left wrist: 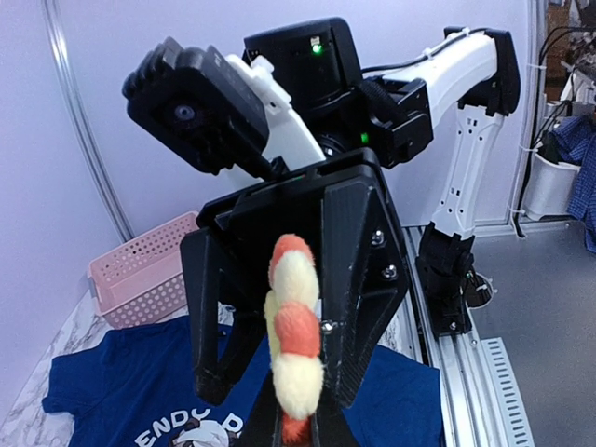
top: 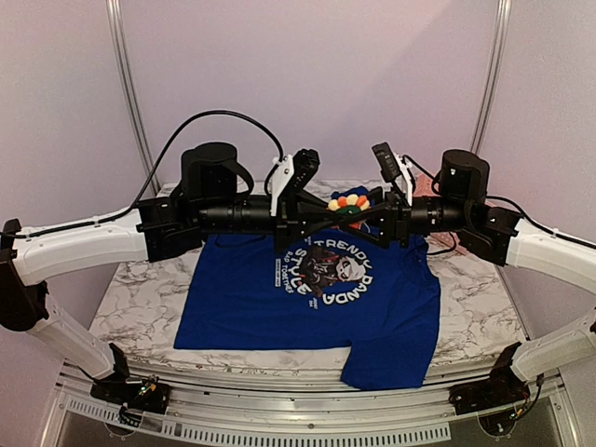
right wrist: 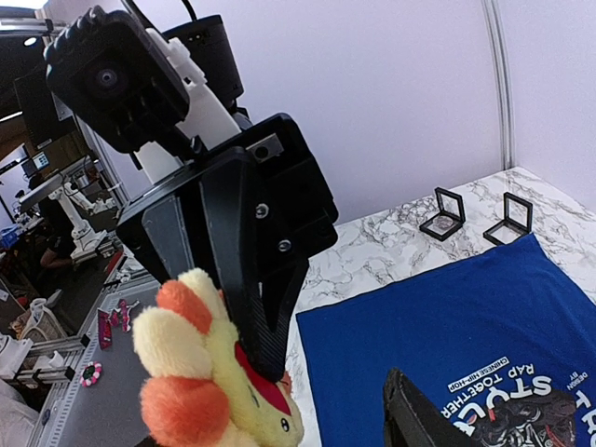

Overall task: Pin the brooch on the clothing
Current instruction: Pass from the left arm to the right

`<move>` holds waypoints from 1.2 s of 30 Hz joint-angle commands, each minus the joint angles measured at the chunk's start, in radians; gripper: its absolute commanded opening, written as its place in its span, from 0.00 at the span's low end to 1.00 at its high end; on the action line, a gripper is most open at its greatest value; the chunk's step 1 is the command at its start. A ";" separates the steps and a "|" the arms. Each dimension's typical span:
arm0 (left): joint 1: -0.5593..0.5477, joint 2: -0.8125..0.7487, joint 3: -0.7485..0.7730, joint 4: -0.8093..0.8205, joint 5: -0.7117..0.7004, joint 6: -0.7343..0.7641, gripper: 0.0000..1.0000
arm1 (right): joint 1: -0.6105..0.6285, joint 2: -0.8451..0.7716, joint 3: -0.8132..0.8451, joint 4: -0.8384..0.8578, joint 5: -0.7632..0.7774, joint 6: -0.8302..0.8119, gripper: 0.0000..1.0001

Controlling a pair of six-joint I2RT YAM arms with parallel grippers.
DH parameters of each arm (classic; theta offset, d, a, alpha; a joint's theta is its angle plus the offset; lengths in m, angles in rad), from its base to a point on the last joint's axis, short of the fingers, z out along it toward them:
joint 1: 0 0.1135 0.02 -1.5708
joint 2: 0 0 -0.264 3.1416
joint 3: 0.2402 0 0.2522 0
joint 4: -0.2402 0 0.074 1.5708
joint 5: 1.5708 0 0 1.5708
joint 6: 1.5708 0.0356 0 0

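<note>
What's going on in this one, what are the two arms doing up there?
The left hand and right hand meet in the air above the far end of the shirt, with the brooch between them. The left hand looks shut on the brooch, while the right hand stands open around it. The shirt lies spread on the table, print up, and the brooch is not yet pinned to it.

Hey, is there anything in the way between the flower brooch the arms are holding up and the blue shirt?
Nothing visible. The brooch is held up between the left pincer and right pincer, over the far end of the shirt, with only air beneath it.
</note>
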 commanded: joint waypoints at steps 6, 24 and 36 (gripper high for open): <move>-0.038 -0.011 -0.005 -0.025 0.055 -0.001 0.00 | -0.003 -0.127 -0.051 -0.130 0.000 -0.144 0.64; -0.038 -0.018 -0.009 -0.020 0.051 0.002 0.00 | -0.022 -0.159 -0.054 -0.114 -0.029 -0.166 0.47; -0.035 -0.011 -0.016 -0.002 0.038 -0.069 0.00 | -0.021 -0.064 -0.018 -0.010 -0.170 -0.090 0.40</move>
